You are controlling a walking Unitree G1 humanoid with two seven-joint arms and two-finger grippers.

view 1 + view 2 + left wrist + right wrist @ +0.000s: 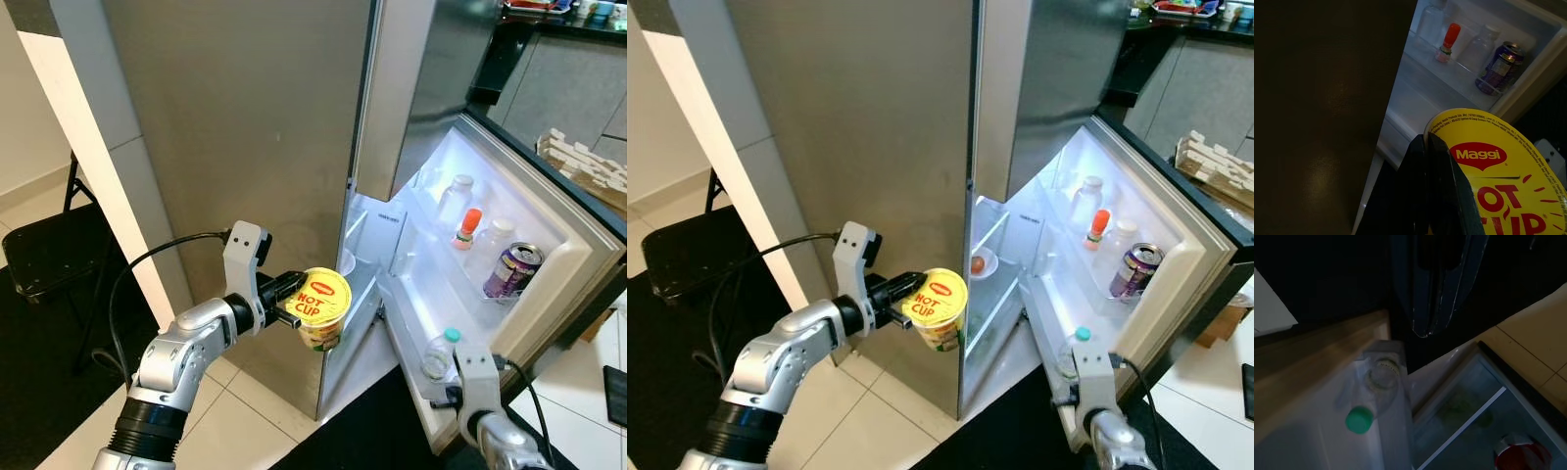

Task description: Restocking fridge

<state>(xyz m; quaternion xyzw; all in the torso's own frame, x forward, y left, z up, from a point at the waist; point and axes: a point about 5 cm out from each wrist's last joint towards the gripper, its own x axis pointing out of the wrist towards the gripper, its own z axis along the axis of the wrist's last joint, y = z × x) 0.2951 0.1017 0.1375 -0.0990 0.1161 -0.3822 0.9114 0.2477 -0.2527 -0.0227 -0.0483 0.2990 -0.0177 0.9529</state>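
Observation:
My left gripper (294,302) is shut on the rim of a yellow Maggi Hot Cup noodle cup (323,305), holding it tilted in the air just left of the fridge's opening. The left wrist view shows the cup's lid (1498,186) beside the closed black fingers (1425,181). The fridge door (578,250) stands swung open to the right. Its shelves hold a clear bottle (457,199), an orange-capped bottle (468,228), a purple can (514,269) and, lower, a green-capped bottle (441,354). My right gripper (1426,330) hangs shut and empty low by that door, over the green-capped bottle (1364,416).
Inside the fridge, glass shelves (994,284) carry a small white bowl (980,264). A black chair (49,250) stands at the left on a dark mat. A wooden crate (588,166) sits behind the door. The steel fridge front (245,117) rises just behind the cup.

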